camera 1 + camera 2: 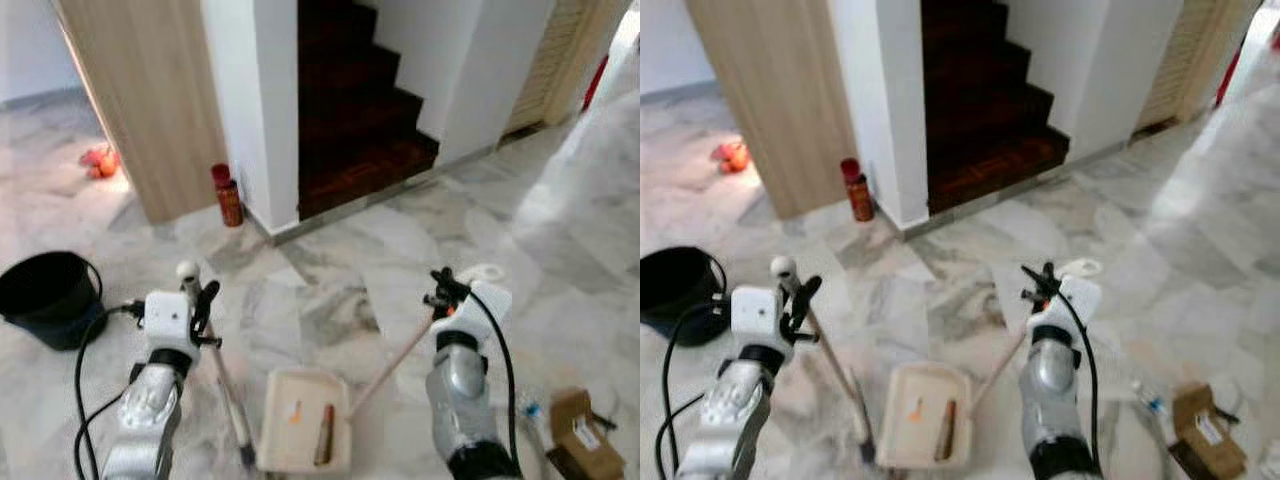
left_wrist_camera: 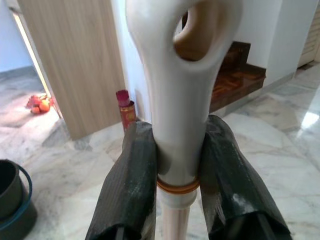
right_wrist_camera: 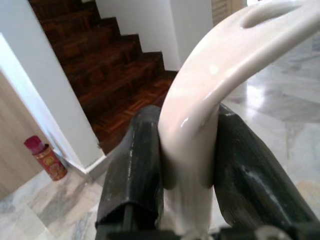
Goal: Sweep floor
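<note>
Two pincers clamped: left pincer [image 2: 177, 165] grips broom [image 1: 222, 375], right pincer [image 3: 187, 155] dustpan [image 1: 305, 420].

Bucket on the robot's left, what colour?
Black, with a dark blue rim and base; the bucket shows best in the left eye view.

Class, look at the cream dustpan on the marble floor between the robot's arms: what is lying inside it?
Inside the dustpan lie a small orange scrap and a longer brown stick-like piece. The pan's near edge is in frame, so anything there can be seen.
</note>
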`<state>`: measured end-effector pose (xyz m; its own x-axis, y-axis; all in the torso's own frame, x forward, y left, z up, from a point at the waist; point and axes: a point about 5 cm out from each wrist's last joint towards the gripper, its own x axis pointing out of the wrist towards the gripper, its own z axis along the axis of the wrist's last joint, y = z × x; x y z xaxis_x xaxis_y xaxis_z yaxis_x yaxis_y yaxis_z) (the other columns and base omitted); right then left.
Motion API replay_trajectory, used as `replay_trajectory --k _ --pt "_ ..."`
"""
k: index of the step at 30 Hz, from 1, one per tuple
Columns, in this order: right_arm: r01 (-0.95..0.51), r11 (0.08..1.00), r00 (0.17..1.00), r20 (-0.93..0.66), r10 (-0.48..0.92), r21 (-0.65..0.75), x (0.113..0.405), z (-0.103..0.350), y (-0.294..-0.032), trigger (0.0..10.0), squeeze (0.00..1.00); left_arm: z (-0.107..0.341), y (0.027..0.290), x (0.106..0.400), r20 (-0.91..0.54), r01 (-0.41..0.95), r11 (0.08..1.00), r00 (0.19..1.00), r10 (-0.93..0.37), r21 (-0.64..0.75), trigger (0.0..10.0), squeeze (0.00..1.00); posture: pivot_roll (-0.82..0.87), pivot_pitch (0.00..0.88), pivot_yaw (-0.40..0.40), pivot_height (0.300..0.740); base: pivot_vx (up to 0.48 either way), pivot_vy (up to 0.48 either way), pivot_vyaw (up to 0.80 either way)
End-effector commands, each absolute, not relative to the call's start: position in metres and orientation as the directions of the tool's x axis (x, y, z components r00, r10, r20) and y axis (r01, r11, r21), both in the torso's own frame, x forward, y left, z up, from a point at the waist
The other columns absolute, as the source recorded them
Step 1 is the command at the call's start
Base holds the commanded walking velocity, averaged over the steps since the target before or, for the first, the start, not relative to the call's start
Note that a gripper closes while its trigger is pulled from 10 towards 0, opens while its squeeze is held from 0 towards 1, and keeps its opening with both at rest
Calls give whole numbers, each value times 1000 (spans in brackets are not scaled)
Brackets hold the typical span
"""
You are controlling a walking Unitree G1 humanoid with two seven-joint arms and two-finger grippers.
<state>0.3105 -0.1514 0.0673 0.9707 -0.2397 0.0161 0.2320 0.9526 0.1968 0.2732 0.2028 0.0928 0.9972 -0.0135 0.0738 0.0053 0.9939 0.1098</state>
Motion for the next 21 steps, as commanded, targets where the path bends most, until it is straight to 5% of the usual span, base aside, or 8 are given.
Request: replay_trajectory --k 1,10,21 --pt "228 947 966 68 -248 225 317 81 -151 10000 0 107 200 277 132 9 993 991 -25 120 10000 0 182 22 6 740 0 270 0" --pt "225 952 967 74 -245 209 317 82 -151 10000 0 108 200 277 132 9 993 991 -25 120 10000 0 184 24 7 740 0 269 0" --pt "220 953 969 67 -238 210 317 81 -150 10000 0 108 200 277 129 10 993 991 -26 120 10000 0 186 26 6 740 0 270 478"
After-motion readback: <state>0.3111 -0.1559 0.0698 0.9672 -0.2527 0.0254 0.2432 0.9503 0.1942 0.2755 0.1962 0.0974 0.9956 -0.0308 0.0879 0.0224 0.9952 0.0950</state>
